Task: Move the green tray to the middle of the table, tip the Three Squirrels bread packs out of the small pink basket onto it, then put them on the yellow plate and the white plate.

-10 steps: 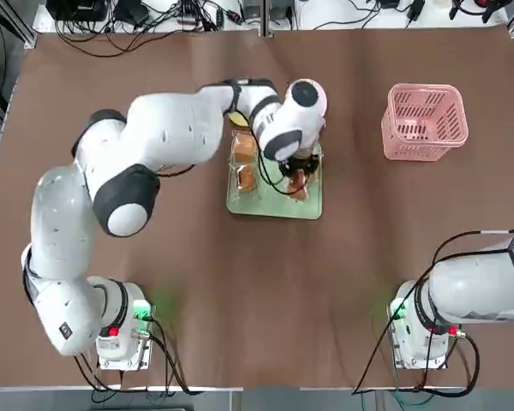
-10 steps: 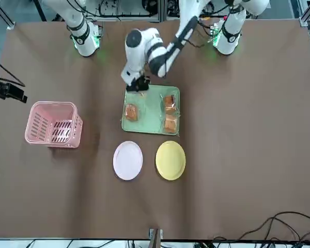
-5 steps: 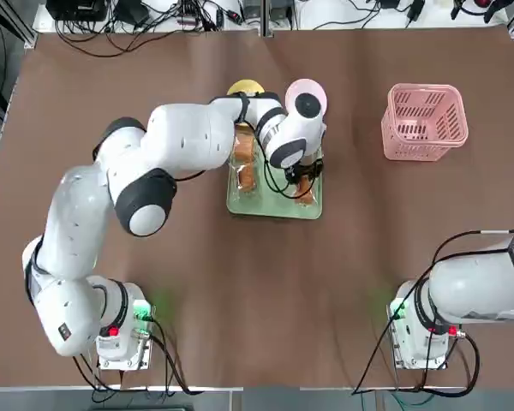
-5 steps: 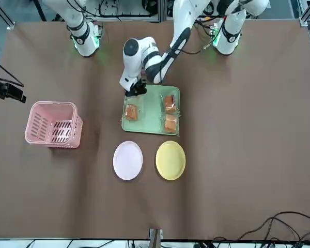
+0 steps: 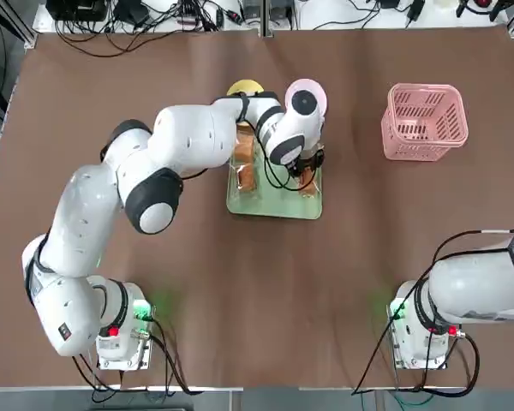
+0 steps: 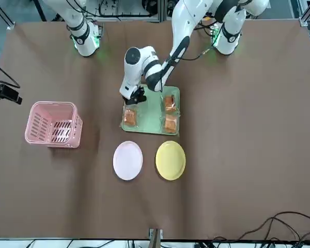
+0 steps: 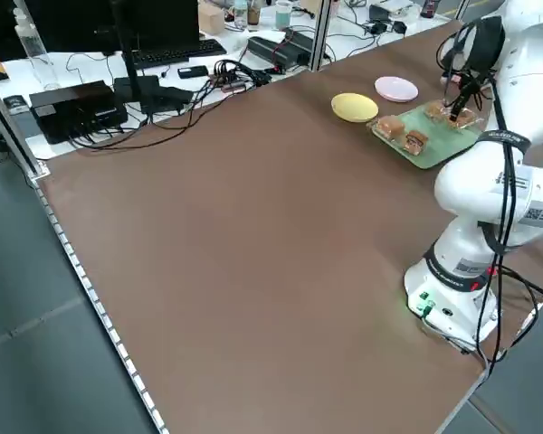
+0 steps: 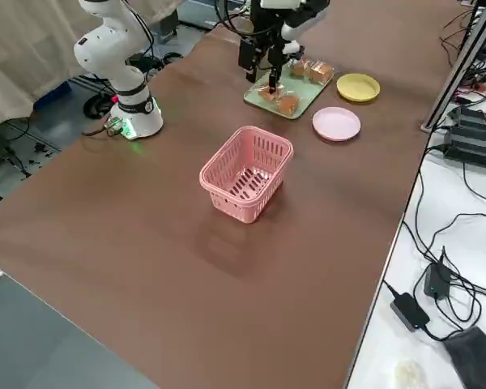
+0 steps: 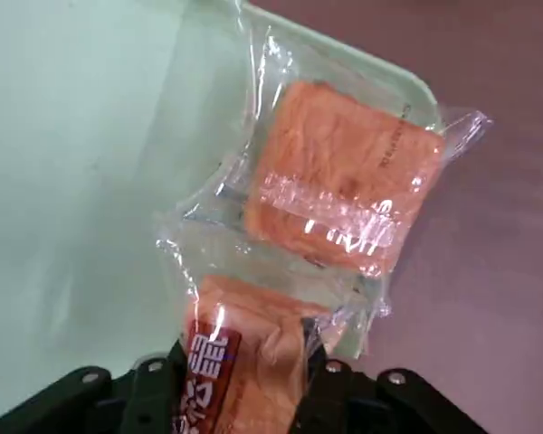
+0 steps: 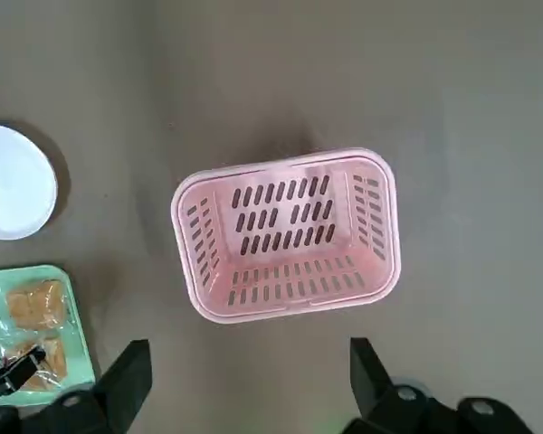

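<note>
The green tray (image 5: pixel 274 195) lies mid-table with several bread packs on it, two (image 6: pixel 170 112) along its left side. My left gripper (image 5: pixel 307 168) hangs low over the tray's right side, shut on one bread pack (image 9: pixel 244 366) with a red label between its fingers (image 9: pixel 154 398). Another pack (image 9: pixel 344 194) lies just beyond it by the tray's corner. The yellow plate (image 6: pixel 170 160) and white plate (image 6: pixel 127 160) sit bare beyond the tray. The pink basket (image 5: pixel 424 122) stands upright at the far right. My right gripper (image 10: pixel 244 380) is held high, open, looking down on the basket.
Cables and equipment line the table's far edge (image 5: pixel 154 17). The right arm (image 5: pixel 484 287) rests folded near its base at the near right corner. Bare brown tabletop (image 5: pixel 265 291) stretches between the tray and the arm bases.
My left gripper has shifted a little farther from the bases along the tray's right side, and its wrist has turned. The right arm has shifted slightly; the basket and plates have not moved.
</note>
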Robot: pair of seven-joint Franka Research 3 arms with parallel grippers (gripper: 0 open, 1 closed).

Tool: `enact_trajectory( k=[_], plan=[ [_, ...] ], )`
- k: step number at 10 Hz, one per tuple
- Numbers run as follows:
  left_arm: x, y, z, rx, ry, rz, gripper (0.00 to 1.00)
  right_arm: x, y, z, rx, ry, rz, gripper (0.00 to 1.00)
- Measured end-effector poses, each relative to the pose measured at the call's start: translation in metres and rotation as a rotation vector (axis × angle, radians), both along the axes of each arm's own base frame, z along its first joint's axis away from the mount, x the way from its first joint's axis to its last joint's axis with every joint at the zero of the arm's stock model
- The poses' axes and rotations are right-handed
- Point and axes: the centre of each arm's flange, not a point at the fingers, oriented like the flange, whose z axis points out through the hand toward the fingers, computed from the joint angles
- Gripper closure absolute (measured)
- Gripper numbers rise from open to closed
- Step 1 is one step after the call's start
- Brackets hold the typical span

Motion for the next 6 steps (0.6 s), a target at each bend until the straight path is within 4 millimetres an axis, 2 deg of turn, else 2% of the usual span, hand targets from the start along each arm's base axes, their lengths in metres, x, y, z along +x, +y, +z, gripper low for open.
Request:
enact_trajectory(
  k=[2,5,6],
  plan=[
    [0.000,0.000,-0.005,0.002,0.003,0.001,0.42,0.001,-0.001,-0.005,0.001,0.004,0.000,0.03],
    [0.003,-0.002,-0.001,-0.009,-0.003,0.005,0.00,0.002,0.002,-0.005,0.001,-0.005,0.008,0.03],
    [0.006,-0.004,0.006,-0.020,-0.010,0.007,0.00,0.003,0.005,-0.004,0.003,-0.006,0.013,0.03]
  ],
)
